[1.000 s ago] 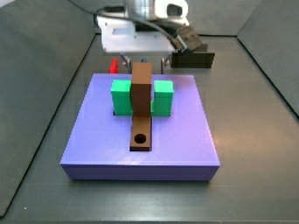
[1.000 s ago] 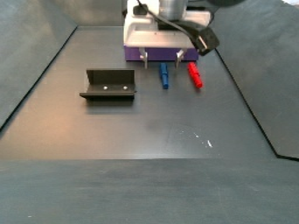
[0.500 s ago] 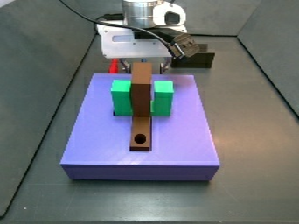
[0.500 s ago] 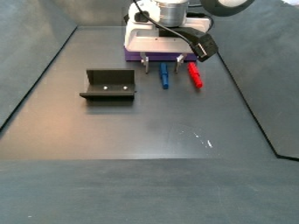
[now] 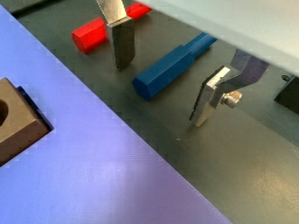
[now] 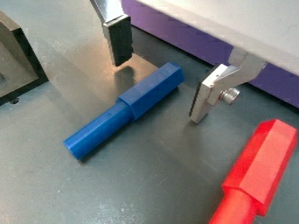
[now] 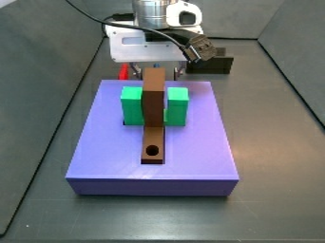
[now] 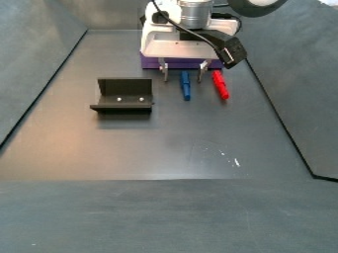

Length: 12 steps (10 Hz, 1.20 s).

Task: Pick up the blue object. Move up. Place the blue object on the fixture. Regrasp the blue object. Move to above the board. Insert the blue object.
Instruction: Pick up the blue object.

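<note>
Blue object (image 6: pixel 124 113) flat on the worktop (image 8: pixel 199 158) beside the red piece (image 6: pixel 260 175) — pincer (image 6: pixel 158 73) straddles it, as it did a second ago, plates spread, not touching — closing for pickup looks next.

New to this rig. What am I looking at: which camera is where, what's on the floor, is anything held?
One robot arm with a two-finger claw. Two pictures come from cameras on its wrist, looking down past the silver fingers; two come from fixed cameras beside the table. On the dark floor lie the blue object, a slim peg, and beside it a red piece. The board is the big lavender slab, carrying a brown strip with a round hole and two green blocks. The fixture is the dark notched bracket standing apart. The claw is open, low over the blue object, one finger on each side. Nothing is held.
</note>
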### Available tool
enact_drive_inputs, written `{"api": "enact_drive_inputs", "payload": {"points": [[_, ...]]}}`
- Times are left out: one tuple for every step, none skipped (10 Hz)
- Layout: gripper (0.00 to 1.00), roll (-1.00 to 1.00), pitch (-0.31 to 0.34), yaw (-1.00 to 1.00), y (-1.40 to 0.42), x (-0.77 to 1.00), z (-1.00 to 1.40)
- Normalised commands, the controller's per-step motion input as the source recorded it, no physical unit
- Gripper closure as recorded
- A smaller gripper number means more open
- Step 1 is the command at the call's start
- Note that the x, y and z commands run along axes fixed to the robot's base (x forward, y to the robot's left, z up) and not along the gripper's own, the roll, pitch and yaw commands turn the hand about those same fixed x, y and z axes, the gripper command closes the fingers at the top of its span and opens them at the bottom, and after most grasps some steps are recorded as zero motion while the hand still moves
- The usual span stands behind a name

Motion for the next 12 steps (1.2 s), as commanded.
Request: {"api": "enact_drive_inputs", "payload": {"points": [[0.0, 0.0, 0.0, 0.0, 0.0, 0.0, 0.0], [1.0, 0.0, 0.0, 0.0, 0.0, 0.0, 0.0], [1.0, 0.0, 0.0, 0.0, 0.0, 0.0, 0.0], [1.0, 0.0, 0.0, 0.0, 0.0, 0.0, 0.0], [1.0, 0.0, 0.0, 0.0, 0.0, 0.0, 0.0], [1.0, 0.0, 0.0, 0.0, 0.0, 0.0, 0.0], [1.0, 0.0, 0.0, 0.0, 0.0, 0.0, 0.0], [1.0, 0.0, 0.0, 0.0, 0.0, 0.0, 0.0], [1.0, 0.0, 0.0, 0.0, 0.0, 0.0, 0.0], [1.0, 0.0, 0.0, 0.0, 0.0, 0.0, 0.0], [1.0, 0.0, 0.0, 0.0, 0.0, 0.0, 0.0], [1.0, 0.0, 0.0, 0.0, 0.0, 0.0, 0.0]]}}
